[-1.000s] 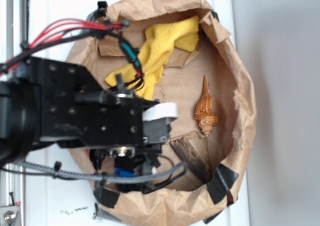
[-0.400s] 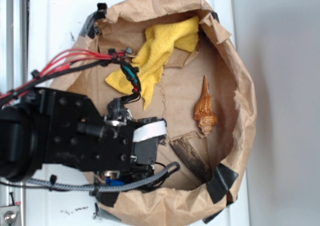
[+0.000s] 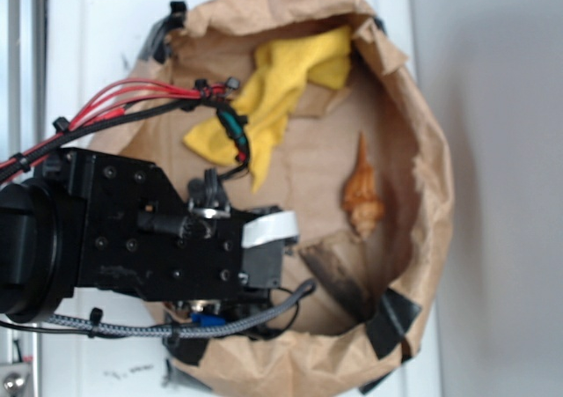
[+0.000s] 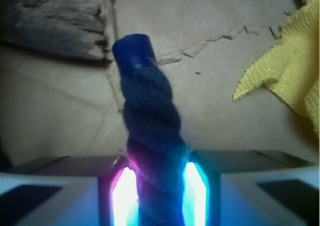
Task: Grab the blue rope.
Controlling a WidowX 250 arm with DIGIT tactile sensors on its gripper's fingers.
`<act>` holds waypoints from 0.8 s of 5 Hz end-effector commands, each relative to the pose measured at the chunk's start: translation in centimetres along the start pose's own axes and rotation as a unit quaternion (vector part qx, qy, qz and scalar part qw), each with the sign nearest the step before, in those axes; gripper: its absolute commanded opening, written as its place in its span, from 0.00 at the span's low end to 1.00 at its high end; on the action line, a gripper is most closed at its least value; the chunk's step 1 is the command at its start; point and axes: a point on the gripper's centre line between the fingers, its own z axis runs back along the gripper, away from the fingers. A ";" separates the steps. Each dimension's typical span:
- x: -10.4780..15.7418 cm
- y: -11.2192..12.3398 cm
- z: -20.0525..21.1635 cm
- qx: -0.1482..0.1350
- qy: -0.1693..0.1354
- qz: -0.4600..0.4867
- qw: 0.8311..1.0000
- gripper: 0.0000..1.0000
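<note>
On my wrist view the gripper is clamped on the blue rope, both fingers pressed against its twisted sides, capped end pointing away. From outside, only a blue scrap shows under the arm, near-left in the paper-lined basket.

Nothing here can be read: no words, brand marks, labels or numbers show on anything in either view. A few small dark marks sit on the white counter, too blurred to tell whether they are writing.
</note>
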 end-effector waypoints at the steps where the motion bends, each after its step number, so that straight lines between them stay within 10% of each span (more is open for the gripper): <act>1: 1.4 1.9 6.6 -0.053 -0.019 0.017 0.998 0.00; 4: 4.7 3.5 13.1 0.035 -0.067 0.103 0.992 0.00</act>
